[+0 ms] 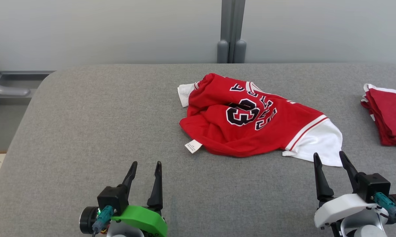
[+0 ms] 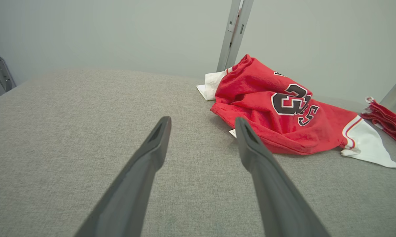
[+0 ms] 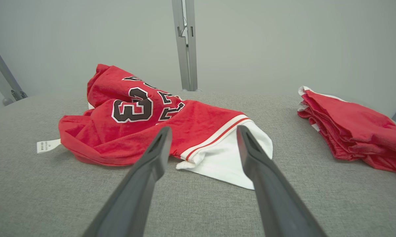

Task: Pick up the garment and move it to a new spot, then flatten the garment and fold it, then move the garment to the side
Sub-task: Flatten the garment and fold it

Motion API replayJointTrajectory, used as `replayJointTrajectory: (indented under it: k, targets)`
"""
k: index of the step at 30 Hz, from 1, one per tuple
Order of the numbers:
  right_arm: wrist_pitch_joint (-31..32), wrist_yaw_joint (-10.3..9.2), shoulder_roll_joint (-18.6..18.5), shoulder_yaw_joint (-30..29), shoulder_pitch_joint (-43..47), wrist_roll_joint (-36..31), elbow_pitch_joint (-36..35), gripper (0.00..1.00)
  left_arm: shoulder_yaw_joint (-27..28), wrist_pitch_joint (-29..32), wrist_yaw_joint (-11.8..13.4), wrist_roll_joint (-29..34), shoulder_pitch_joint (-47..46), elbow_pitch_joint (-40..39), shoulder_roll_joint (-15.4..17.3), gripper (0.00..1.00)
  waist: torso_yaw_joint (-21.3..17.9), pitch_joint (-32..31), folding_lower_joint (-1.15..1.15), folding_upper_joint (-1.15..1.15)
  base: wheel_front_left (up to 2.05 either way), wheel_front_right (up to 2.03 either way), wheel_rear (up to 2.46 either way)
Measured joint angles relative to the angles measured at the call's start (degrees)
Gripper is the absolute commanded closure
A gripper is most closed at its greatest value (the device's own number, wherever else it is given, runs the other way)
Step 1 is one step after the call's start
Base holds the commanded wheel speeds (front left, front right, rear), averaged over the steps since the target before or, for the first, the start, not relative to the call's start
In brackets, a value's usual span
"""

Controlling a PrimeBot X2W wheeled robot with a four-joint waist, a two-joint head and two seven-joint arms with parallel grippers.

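On the grey bench [image 1: 86, 131], a little beyond the middle and toward the right: the red garment [image 1: 217, 131], lying in a loose crumpled heap, not yet lifted. Bunched and folded over itself, with one white sleeve [image 1: 319, 141] spread flat at the near right corner, so clearly waiting for the first step, the pick-up.

Low at the near edge, the left gripper [image 1: 146, 163]: fingers spread wide, holding nothing, well apart from the cloth. Near the right edge, the right gripper [image 1: 329, 154]: spread wide too, empty, fingertips just beside the white sleeve and seemingly short of touching it. Placed like this, apparently, to reach forward and take the heap at two points.

At the far right of the bench, a neat stack of folded red cloths [image 1: 390, 115], apart from the heap; most likely the place for finished pieces.

As for writing: large dark digits [image 3: 132, 110] with white outline on the chest, reading as "23", though partly caught in a fold, so not certain. Smaller letters beside them broken by creases, not readable. Small white care tag [image 1: 193, 146] sticking out at the near left hem, print too small to read. No brand mark to make out.
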Motion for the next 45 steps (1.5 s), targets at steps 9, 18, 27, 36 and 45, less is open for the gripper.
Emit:
replayJointTrajectory:
  k: [9, 18, 27, 36, 45]
  targets:
    - [-0.2, 0.0, 0.0, 0.1, -0.4, 0.2, 0.5, 0.0, 0.8, 0.0, -0.3, 0.6, -0.2, 0.2, -0.2, 0.0, 0.1, 0.0, 0.0, 0.0, 0.0, 0.0, 0.0]
    - [-0.3, 0.0, 0.0, 0.4, -0.8, 0.5, 0.8, 0.0, -0.2, 0.9, -1.1, 1.1, -2.7, 2.6, -0.2, 0.0, -0.1, 0.8, 0.0, 0.0, 0.0, 0.0, 0.0]
    - [0.6, 0.0, 0.0, 1.8, -3.6, -0.5, 0.2, 0.0, -2.8, 11.2, -3.9, -5.2, -16.8, 9.3, -0.4, 0.0, -1.2, 3.8, 0.0, 0.0, 0.0, 0.0, 0.0]
    - [0.9, 0.0, 0.0, 3.3, -7.5, -1.0, 1.4, 0.0, -4.9, 20.9, -1.8, -9.9, -29.5, 22.3, -0.5, 0.0, -5.4, 7.9, 0.0, 0.0, 0.0, 0.0, 0.0]
    - [0.5, 0.0, 0.0, 2.3, -10.3, -2.5, 4.5, 0.0, -2.1, 22.4, 0.7, -14.1, -34.7, 31.0, -0.5, 0.0, -9.8, 12.3, 0.0, 0.0, 0.0, 0.0, 0.0]
